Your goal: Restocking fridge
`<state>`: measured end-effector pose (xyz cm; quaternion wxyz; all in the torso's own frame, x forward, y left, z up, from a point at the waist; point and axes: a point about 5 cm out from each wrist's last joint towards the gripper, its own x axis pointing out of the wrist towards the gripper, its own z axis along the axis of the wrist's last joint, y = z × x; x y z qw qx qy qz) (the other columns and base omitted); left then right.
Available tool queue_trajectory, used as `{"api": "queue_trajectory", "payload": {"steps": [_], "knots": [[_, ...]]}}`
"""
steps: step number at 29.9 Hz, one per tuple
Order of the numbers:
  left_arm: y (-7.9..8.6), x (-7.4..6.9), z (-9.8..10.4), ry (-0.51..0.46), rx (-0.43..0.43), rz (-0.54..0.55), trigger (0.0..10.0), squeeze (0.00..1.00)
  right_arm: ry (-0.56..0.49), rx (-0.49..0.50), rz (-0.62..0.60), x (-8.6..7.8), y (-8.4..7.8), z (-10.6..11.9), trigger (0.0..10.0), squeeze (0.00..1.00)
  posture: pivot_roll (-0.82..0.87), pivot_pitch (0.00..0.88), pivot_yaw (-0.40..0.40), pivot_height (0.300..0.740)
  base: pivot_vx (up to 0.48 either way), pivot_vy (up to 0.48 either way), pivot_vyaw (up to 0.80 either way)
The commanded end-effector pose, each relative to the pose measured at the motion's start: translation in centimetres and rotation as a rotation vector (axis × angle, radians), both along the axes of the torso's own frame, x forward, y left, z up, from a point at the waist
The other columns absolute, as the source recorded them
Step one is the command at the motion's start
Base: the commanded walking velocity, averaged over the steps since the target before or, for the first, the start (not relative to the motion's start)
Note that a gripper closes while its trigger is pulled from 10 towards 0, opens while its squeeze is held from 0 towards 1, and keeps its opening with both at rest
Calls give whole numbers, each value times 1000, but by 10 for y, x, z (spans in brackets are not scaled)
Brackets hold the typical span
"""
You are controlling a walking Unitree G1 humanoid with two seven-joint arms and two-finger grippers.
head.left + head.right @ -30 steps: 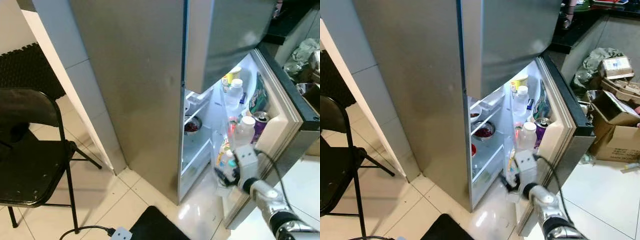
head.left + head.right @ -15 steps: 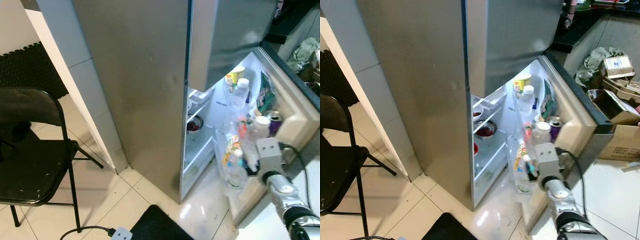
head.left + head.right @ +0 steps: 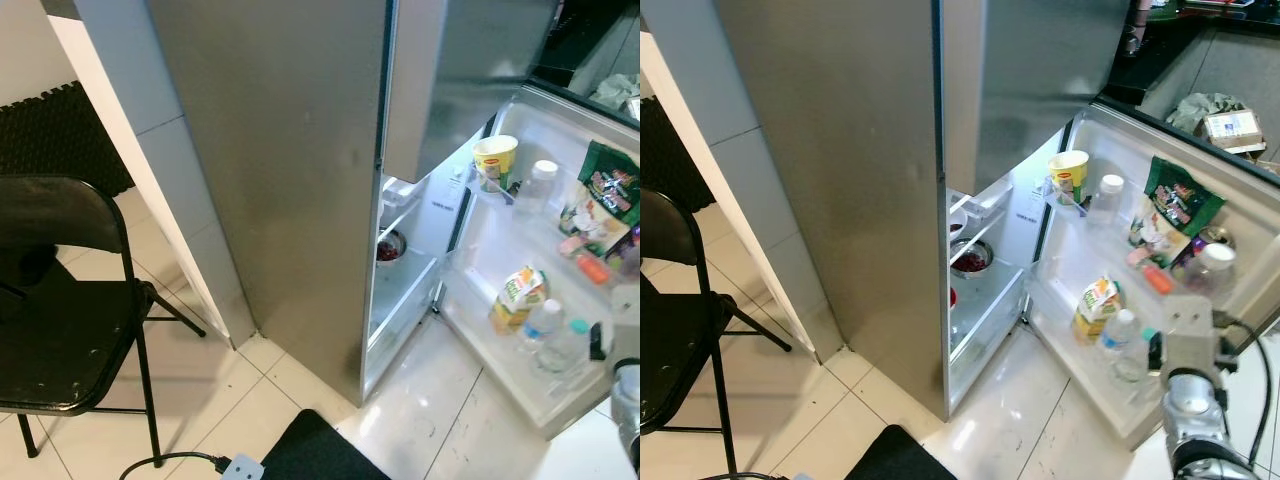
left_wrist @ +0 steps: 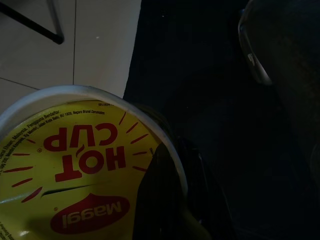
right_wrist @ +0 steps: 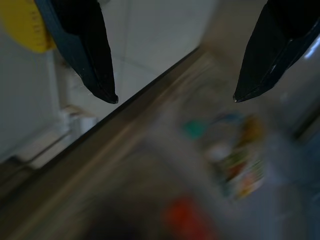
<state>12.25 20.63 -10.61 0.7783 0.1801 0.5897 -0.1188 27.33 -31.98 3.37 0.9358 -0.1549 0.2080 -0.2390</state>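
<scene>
Fridge (image 3: 840, 180) body is shut up top; lower door (image 3: 1200, 200) is swung wide, so both the door racks and the inner shelves are reachable for loading.

Door racks are already partly stocked: yellow noodle cup (image 3: 1068, 176) on the upper rack, green snack bag (image 3: 1173, 205) and a can (image 3: 1217, 238) further along, juice carton (image 3: 1095, 305) and water bottles (image 3: 1122, 335) in the bottom rack, where tall items fit.

Inner shelf holds a bowl of red fruit (image 3: 969, 262).

Right gripper (image 5: 172, 97) is spread wide, empty, hovering at the door's outer edge; likely just clear of the door, not on any item.

Left gripper (image 4: 175, 200) hangs low over the floor and dark mat (image 3: 320, 450), clamped on the rim of a Maggi Hot Cup (image 4: 75, 170): the next item to shelve, I'd guess beside the matching cup.

Black folding chair (image 3: 70, 300) stands well apart, not in the way.
</scene>
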Motion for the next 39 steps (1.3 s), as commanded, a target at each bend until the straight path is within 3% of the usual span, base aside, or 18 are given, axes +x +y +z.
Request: {"api": "queue_trajectory", "payload": {"steps": [1,4,9,12,15,17,19,22,24,31,39], "knots": [[-5,-1,-1,7,-21,6,10000,0,81,54,36,-9,13,-19,10000,0,-19,0,14,740,0,0,0],[-5,-1,-1,6,-21,5,10000,0,185,125,116,-23,38,-46,10000,0,-16,0,15,740,0,0,0],[-5,-1,-1,5,-19,3,10000,0,279,188,177,-40,57,-68,10000,0,-16,0,15,740,0,0,0],[-5,-1,-1,6,-16,-3,10000,0,435,216,274,-69,76,-94,10000,0,-13,0,12,740,0,0,0],[-5,-1,-1,5,-15,-4,10000,0,471,220,284,-77,79,-99,10000,0,-13,0,14,740,0,0,0],[-5,-1,-1,5,-14,-6,10000,0,542,239,294,-96,82,-110,10000,0,-11,0,13,740,0,0,0],[-5,-1,-1,5,-14,-6,10000,0,542,239,294,-96,82,-110,10000,0,-11,0,13,740,0,0,0],[-5,-1,-1,4,-12,-12,10000,0,645,267,282,-128,83,-124,10000,0,-6,0,12,740,0,0,0],[-5,-1,-1,3,-9,-18,10000,0,673,277,272,-138,82,-127,10000,0,-4,0,11,740,0,0,0],[-5,-2,-1,4,-6,-25,10000,0,707,275,287,-145,82,-130,10000,0,-1,0,6,740,0,0,0],[-6,-2,-2,6,-11,-31,10000,0,700,274,303,-140,83,-128,10000,0,3,0,5,740,0,0,0]]}}
